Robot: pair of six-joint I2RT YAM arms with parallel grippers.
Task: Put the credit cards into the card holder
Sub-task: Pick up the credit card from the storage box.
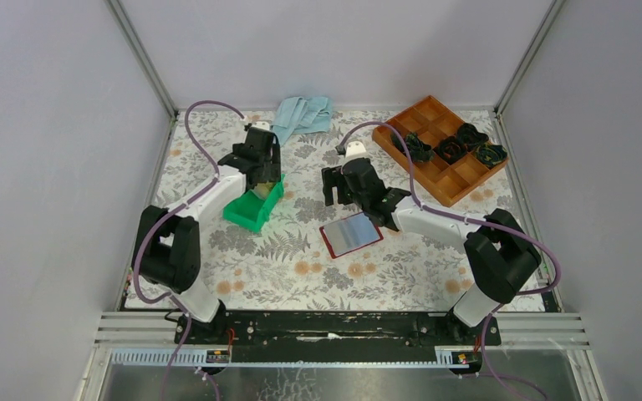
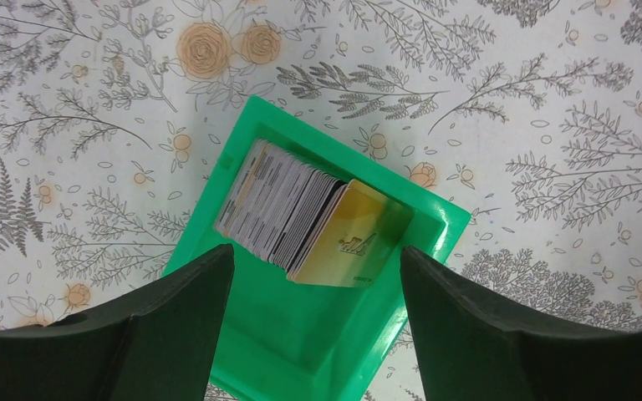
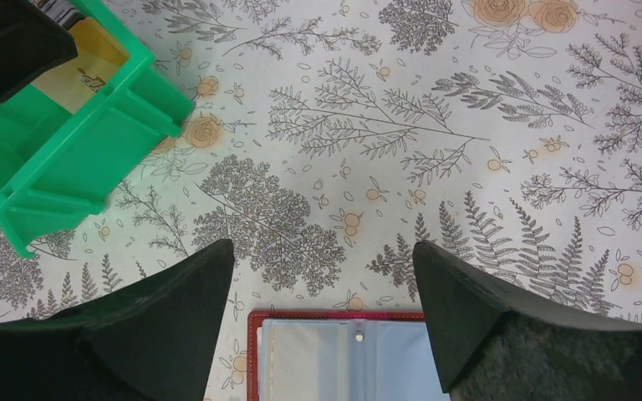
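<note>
The credit cards (image 2: 301, 219) stand as a leaning stack in the green bin (image 2: 301, 334), a gold card at the front; they also show in the right wrist view (image 3: 84, 63). My left gripper (image 2: 318, 276) hovers open above the bin, its jaws wide apart on either side of the stack, touching nothing. In the top view it (image 1: 261, 177) is over the bin (image 1: 251, 209). The card holder (image 1: 351, 234) lies open on the table, pale blue-grey inside with a red border. My right gripper (image 3: 324, 267) is open and empty just above its far edge (image 3: 343, 355).
An orange compartment tray (image 1: 443, 150) with dark objects stands at the back right. A pale blue cloth (image 1: 301, 113) lies at the back centre. Walls close in the table on the left, right and back.
</note>
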